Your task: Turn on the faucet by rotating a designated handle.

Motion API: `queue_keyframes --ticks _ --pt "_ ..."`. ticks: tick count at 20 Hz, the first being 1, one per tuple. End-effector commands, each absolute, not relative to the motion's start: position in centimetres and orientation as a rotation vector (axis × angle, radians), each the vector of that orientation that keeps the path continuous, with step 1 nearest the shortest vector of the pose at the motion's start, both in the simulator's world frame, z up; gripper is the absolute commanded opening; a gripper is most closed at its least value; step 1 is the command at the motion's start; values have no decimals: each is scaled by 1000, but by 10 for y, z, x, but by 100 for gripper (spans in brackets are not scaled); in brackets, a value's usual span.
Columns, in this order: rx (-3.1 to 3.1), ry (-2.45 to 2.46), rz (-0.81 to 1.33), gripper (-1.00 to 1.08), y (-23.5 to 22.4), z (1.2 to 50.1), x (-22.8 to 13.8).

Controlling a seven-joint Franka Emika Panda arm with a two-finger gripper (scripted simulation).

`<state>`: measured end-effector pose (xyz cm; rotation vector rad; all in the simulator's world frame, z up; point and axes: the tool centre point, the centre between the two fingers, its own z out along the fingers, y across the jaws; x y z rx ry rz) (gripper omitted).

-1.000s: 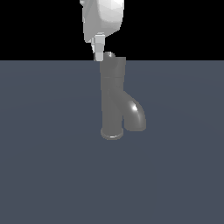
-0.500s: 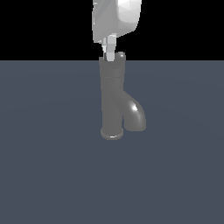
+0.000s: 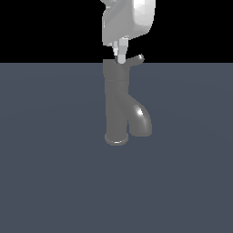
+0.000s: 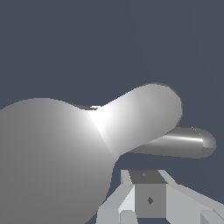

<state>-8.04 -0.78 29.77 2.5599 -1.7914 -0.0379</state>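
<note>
Now the thin grey lever handle (image 3: 134, 59) juts toward the exterior view's right from the glossy dark-grey faucet (image 3: 119, 104) standing on the table (image 3: 50, 159), having swung as the white pincer (image 3: 121, 53) moved rightward beside it. Rotation seems underway. Pincer opening cannot be told.

Gripper (image 3: 121, 58) seemingly atop faucet (image 3: 119, 104).

The faucet (image 3: 117, 104) looked like smooth dark-grey metal, glossy, with a bright highlight on the spout's curve. The handle (image 3: 135, 59) had the same polished grey sheen, a broad bright patch at its base in the wrist view. The gripper (image 3: 121, 55) appeared smooth pale plastic, semi-matt. The floor (image 3: 50, 173) was flat, matt blue-grey.
</note>
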Motion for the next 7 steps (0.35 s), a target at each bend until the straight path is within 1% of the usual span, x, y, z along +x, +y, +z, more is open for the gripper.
queue_keyframes --ticks 1,7 --pt "2497 -1905 -3 -100 -58 298 -63" --pt "2484 -1923 0 -100 -77 298 -53"
